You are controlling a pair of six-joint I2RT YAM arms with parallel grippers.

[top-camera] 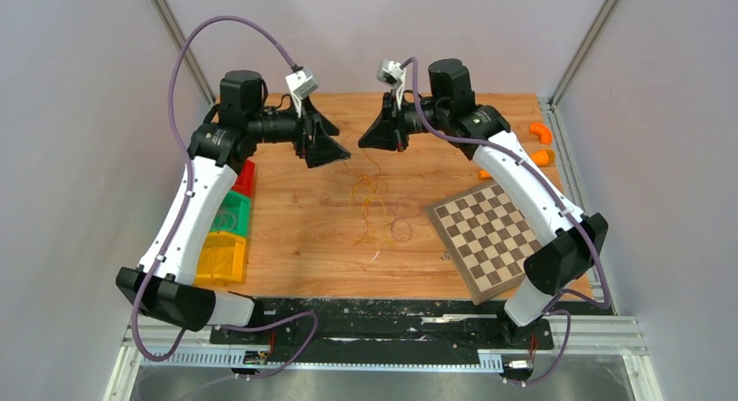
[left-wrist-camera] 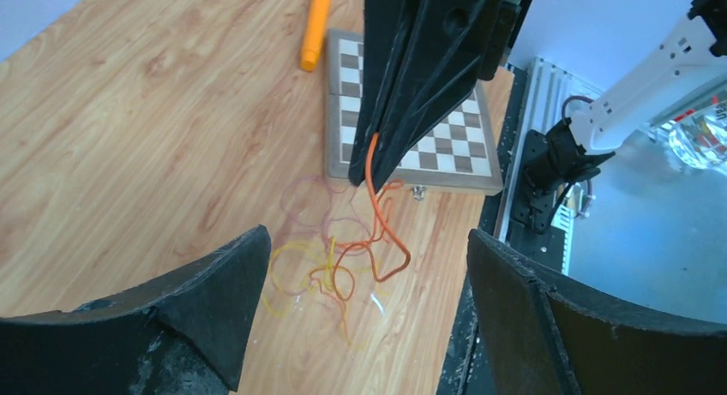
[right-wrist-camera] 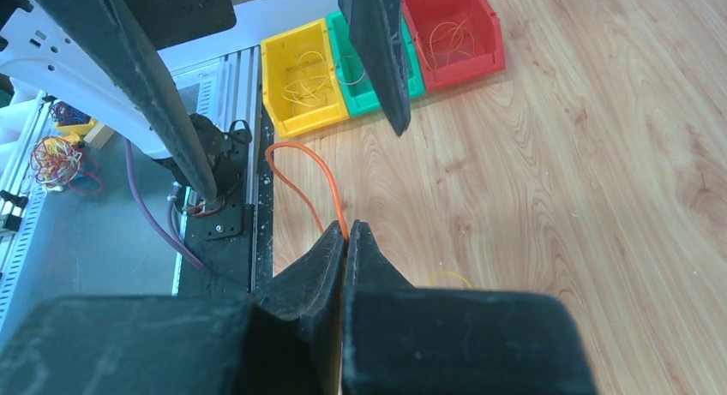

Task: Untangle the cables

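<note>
The cables (top-camera: 376, 211) lie as a loose tangle of thin orange, yellow and reddish loops on the wooden table (top-camera: 287, 244), near its middle. The tangle's long axis runs from the far side, where the two grippers meet, toward the near edge. One orange cable (left-wrist-camera: 370, 164) rises out of this heap. In the left wrist view it climbs in a curving line from the tangle to the tips of the right gripper (right-wrist-camera: 345, 232), whose jaws are pressed together on it. In the right wrist view the strand continues past the pinch in a narrow arch that bends back over toward the table edge. The left gripper (left-wrist-camera: 369, 249) hangs just beside the right one, above the far end of the tangle. Its jaws are spread wide, one on either side of the right gripper's nose, and they hold nothing. A chessboard (top-camera: 487, 236) lies flat to the right of the heap, turned at an angle, close to the outermost loops but apart from them. Along the left edge of the table a red bin (top-camera: 246, 177), a green bin (top-camera: 239, 201) and a yellow bin (top-camera: 235, 275) stand in a row, with thin loops of wire inside them.
</note>
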